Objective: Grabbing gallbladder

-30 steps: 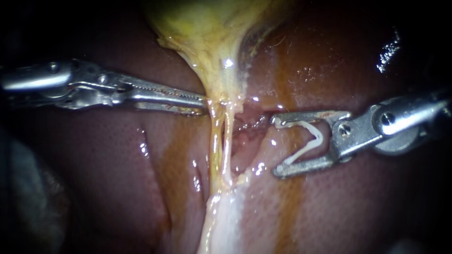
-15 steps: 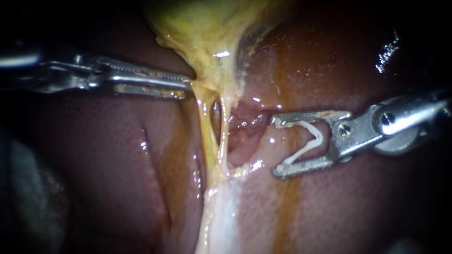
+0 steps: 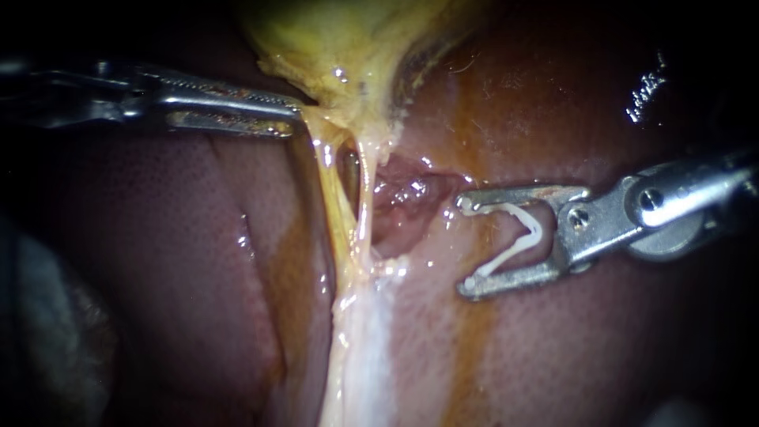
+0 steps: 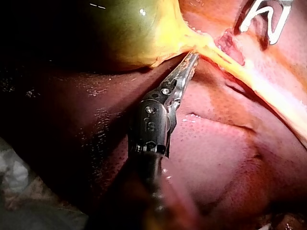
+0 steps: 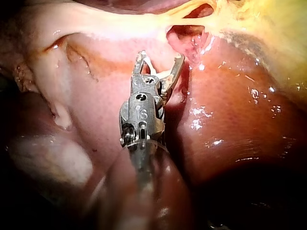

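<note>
One yellow-green gallbladder (image 3: 348,39) lies at the far edge of the endoscope view, tapering to a ragged lower border where the left instrument (image 3: 294,117) meets it. That instrument's tool, a pair of long thin jaws, is closed to a narrow slit on the border, with yellow tissue bunched at the tips. The hold seems meant to draw the gallbladder up and sideways. Below the grip, two pale strands (image 3: 352,213) are stretched taut, with a small window between them, and they run down into a whitish band across the dark red liver (image 3: 182,253). Just beside the strands is a raw pink pocket (image 3: 403,198). Facing it, apart from the tissue, hangs the right instrument (image 3: 466,245). Its tool stands wide apart, with an open white clip (image 3: 518,237) seated inside and a clip end touching each jaw tip, apparently kept ready. Most of the gallbladder's body is cut off, and the left shaft fades into darkness. How much tissue the left jaws hold is hard to tell.
</note>
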{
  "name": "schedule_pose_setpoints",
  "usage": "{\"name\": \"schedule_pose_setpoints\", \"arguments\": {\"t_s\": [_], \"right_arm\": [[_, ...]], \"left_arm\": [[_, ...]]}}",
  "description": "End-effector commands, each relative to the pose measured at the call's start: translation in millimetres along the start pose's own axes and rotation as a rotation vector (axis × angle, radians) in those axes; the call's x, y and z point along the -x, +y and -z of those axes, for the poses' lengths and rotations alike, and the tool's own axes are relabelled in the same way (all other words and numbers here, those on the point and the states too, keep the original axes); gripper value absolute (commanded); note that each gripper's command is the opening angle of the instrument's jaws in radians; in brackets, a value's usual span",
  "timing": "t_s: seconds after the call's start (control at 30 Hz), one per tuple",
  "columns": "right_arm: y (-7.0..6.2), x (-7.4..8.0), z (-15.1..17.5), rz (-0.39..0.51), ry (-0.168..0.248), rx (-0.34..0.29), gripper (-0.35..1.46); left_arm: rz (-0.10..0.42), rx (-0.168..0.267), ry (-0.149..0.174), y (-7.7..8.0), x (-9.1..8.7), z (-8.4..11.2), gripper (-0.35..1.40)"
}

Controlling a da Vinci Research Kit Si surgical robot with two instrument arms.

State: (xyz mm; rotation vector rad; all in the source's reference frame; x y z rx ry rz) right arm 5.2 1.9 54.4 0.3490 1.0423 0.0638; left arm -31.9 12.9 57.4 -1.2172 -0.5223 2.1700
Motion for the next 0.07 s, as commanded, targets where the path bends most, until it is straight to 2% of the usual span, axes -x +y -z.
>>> {"name": "schedule_pose_setpoints", "arguments": {"t_s": [0.03, 0.07], "right_arm": [[0.0, 0.0, 0.0, 0.0, 0.0, 0.0, 0.5], [0.0, 0.0, 0.0, 0.0, 0.0, 0.0, 0.5]], "left_arm": [[0.0, 0.0, 0.0, 0.0, 0.0, 0.0, -0.35], [0.0, 0.0, 0.0, 0.0, 0.0, 0.0, -0.35]]}}
